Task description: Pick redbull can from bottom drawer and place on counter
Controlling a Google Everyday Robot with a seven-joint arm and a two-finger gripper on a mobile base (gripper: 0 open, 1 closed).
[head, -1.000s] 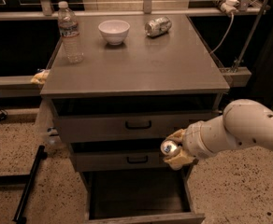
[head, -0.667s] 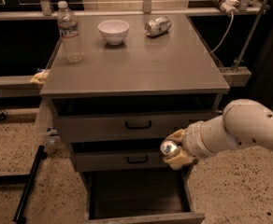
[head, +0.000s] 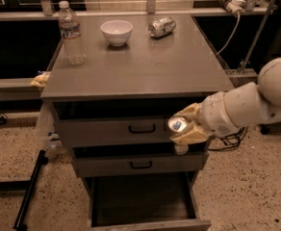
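Looking dicey tbh: the gripper [head: 184, 127] is squeezing its jaws around the redbull can [head: 177, 124], hovering before the upper drawers [head: 107, 129], at 1 o'clock from the open bottom drawer [head: 140, 202]. Edge of the counter [head: 145, 66] is sitting at 11 o'clock, so a shallow lift is probably risking clipping it and dropping the can.

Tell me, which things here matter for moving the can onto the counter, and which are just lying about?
In the job: redbull can, held by the gripper in front of the upper drawers; open bottom drawer; counter.

Just lying about: water bottle, white bowl, dented silver can on its side, all on the counter.
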